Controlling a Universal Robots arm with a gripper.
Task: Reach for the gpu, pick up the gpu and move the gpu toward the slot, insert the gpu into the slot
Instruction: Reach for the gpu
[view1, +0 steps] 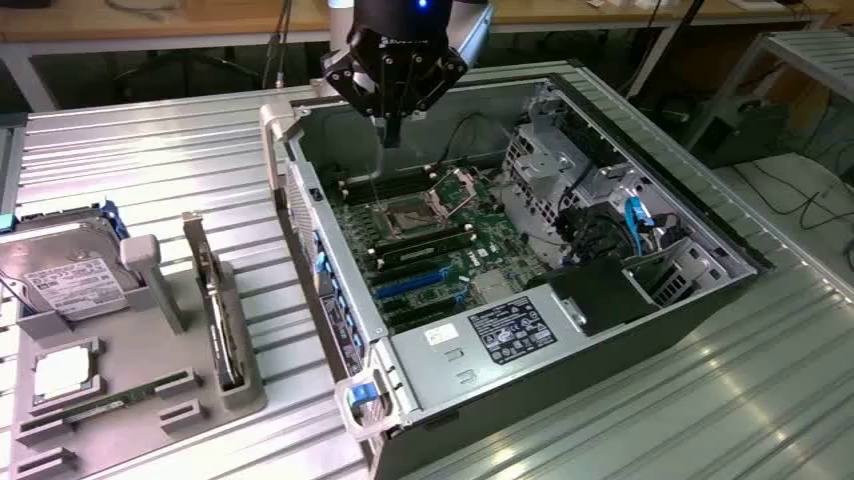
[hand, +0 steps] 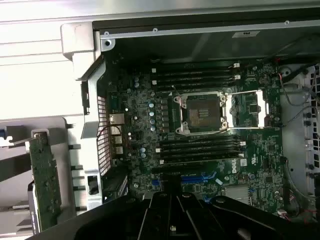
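Note:
The gpu (view1: 216, 305) stands on edge in a grey holder (view1: 200, 390) on the table, at the exterior view's left of the open computer case (view1: 320, 250). In the wrist view the gpu (hand: 45, 180) appears as a narrow green card beside the case wall. My gripper (view1: 391, 135) hangs over the far part of the case, above the motherboard, well away from the gpu. Its fingers (hand: 170, 215) are pressed together and hold nothing. The blue slot (view1: 407, 285) lies on the motherboard; in the wrist view the slot (hand: 197, 177) sits just ahead of the fingers.
A silver hard drive (view1: 67, 280), a processor chip (view1: 60, 372) and a green memory stick (view1: 100, 405) rest on the holder. The case holds the empty processor socket (hand: 200, 112), memory slots, a drive cage (view1: 561, 170) and cables (view1: 627, 225). Ribbed metal table all around.

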